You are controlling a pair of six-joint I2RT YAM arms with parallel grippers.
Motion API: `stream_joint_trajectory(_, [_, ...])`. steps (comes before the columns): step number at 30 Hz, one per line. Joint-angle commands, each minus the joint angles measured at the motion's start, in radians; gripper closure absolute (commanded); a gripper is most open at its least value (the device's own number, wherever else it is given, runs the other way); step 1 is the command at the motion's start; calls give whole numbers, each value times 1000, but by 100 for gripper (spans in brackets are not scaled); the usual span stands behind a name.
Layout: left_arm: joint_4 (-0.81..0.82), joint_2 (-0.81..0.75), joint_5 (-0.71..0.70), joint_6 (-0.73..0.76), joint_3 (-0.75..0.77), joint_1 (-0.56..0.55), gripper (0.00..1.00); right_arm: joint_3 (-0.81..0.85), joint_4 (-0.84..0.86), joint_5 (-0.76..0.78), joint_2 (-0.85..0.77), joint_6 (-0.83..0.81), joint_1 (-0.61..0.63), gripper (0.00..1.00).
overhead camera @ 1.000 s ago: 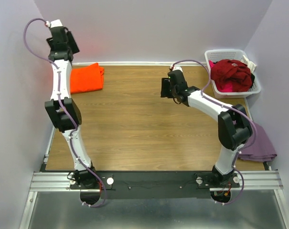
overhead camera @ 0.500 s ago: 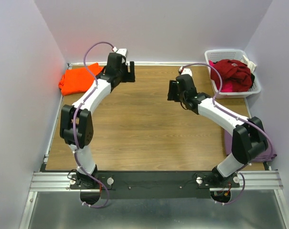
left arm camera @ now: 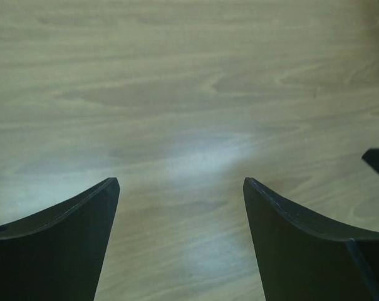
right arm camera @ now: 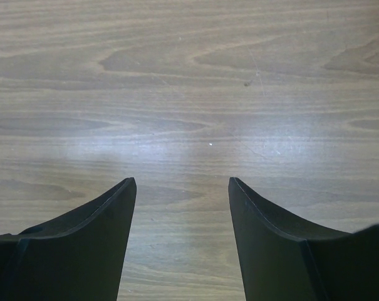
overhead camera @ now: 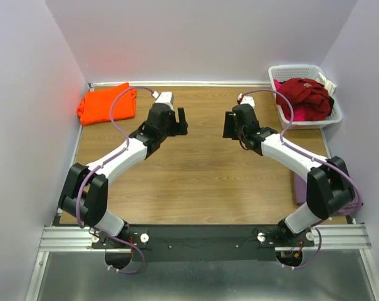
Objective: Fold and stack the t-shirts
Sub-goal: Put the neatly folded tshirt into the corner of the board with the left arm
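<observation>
A folded bright orange t-shirt [overhead camera: 106, 103] lies at the table's far left corner. A dark red t-shirt [overhead camera: 304, 96] is heaped over a pink one in the white basket [overhead camera: 334, 117] at the far right. A mauve-purple t-shirt [overhead camera: 298, 188] shows at the right edge, mostly hidden behind the right arm. My left gripper [overhead camera: 180, 121] hovers over the mid-table, open and empty; the left wrist view shows only bare wood between its fingers [left arm camera: 70, 238]. My right gripper [overhead camera: 230, 125] faces it a short way to the right, open too, with bare wood between its fingers [right arm camera: 277, 244].
The wooden table [overhead camera: 189, 182] is walled by pale panels at the back and both sides. A metal rail [overhead camera: 202, 238] carrying both arm bases runs along the near edge.
My left arm has swung from the orange t-shirt at the far left down to mid-table, its jaws opening wider. The right gripper shifted a little toward the right and front.
</observation>
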Motion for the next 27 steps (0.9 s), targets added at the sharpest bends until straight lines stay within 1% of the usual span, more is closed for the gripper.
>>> stream_joint_trajectory(1, [84,-48,-170,-16,-100,-75,11,-67,44,11,-23,10,-7,30])
stream_joint_trajectory(5, [130,-94,-271,27,-163,-150,10,-130,108,1,-49,-9,-7,30])
stream_joint_trajectory(11, [214,-158,-355,51,-234,-171,9,-184,184,22,-85,-44,-7,30])
stream_joint_trajectory(12, [234,-166,-369,64,-248,-173,9,-199,222,27,-92,-51,-7,30])
stream_joint_trajectory(17, [291,-201,-385,76,-274,-176,9,-246,270,82,-147,-84,-7,30])
stream_joint_trajectory(22, [314,-198,-385,76,-265,-178,9,-253,288,81,-150,-90,-7,30])
stream_joint_trajectory(23, [319,-200,-415,135,-268,-179,7,-256,288,79,-151,-88,-7,30])
stream_joint_trajectory(27, [340,-221,-434,144,-294,-181,6,-258,293,90,-148,-90,-7,30])
